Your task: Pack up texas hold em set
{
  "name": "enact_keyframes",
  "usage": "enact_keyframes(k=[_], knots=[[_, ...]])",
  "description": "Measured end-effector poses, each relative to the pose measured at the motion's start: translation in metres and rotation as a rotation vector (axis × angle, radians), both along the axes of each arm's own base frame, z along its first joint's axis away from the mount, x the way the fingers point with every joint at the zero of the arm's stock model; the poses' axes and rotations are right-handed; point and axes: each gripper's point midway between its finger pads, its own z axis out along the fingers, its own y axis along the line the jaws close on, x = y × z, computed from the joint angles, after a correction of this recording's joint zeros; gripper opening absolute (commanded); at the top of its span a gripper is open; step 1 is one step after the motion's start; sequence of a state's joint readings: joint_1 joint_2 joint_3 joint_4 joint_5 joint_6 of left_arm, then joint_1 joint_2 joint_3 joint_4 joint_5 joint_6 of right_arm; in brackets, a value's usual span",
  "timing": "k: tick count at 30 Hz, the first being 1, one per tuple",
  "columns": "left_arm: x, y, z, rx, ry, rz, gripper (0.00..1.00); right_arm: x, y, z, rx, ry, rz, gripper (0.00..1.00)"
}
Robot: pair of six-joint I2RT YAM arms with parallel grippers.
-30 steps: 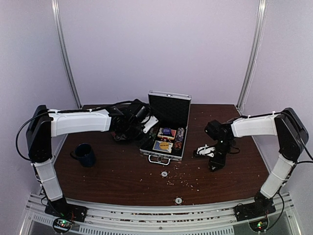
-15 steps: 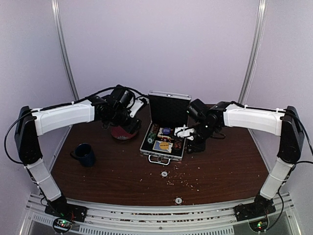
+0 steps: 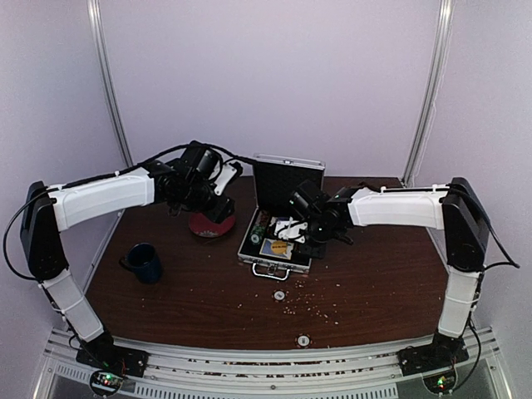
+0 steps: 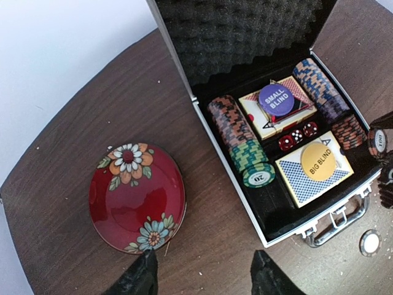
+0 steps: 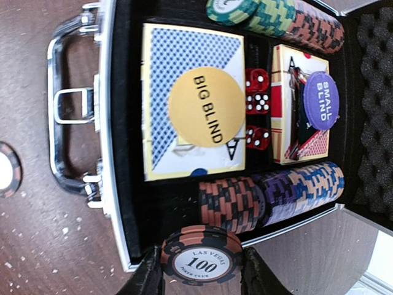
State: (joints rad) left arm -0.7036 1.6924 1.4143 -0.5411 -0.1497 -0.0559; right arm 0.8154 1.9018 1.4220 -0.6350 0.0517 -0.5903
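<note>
The silver case (image 3: 268, 260) lies open mid-table with its lid (image 3: 287, 184) upright. Inside, the black lining holds rows of poker chips (image 5: 288, 187), red dice (image 5: 256, 101), a blue card box with a yellow disc (image 5: 206, 110) and a pink card box with a purple disc (image 5: 320, 101). My right gripper (image 5: 202, 270) is shut on a short stack of black-and-orange "100" chips (image 5: 202, 261), just above the case's right side. My left gripper (image 4: 202, 258) hangs open and empty over the wood between plate and case. A loose chip (image 3: 279, 295) lies in front of the handle (image 4: 334, 224).
A red flowered plate (image 4: 135, 196) sits left of the case. A dark blue mug (image 3: 145, 262) stands at the left front. Another chip (image 3: 303, 340) lies near the table's front edge, and crumbs (image 3: 312, 303) are scattered in front of the case.
My right arm swung in from the right side of the table to the case. My left arm drew back to the rear left, uncovering the red plate.
</note>
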Motion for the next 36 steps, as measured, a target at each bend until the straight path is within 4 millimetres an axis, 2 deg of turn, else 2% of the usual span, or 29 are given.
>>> enact_keyframes(k=[9, 21, 29, 36], knots=[[0.002, 0.003, 0.000, -0.004, 0.004, 0.007, 0.53, 0.014, 0.003, -0.018, -0.025, -0.039, -0.035, 0.32], [0.003, 0.004, -0.001, -0.016, 0.013, 0.007, 0.53, 0.020, 0.004, -0.021, -0.033, -0.067, -0.046, 0.36], [0.003, 0.004, -0.001, -0.021, 0.017, 0.005, 0.53, 0.019, 0.004, -0.021, -0.038, -0.067, -0.044, 0.52], [0.003, 0.003, -0.001, -0.025, 0.020, 0.000, 0.53, 0.018, 0.003, -0.022, -0.042, -0.066, -0.045, 0.52]])
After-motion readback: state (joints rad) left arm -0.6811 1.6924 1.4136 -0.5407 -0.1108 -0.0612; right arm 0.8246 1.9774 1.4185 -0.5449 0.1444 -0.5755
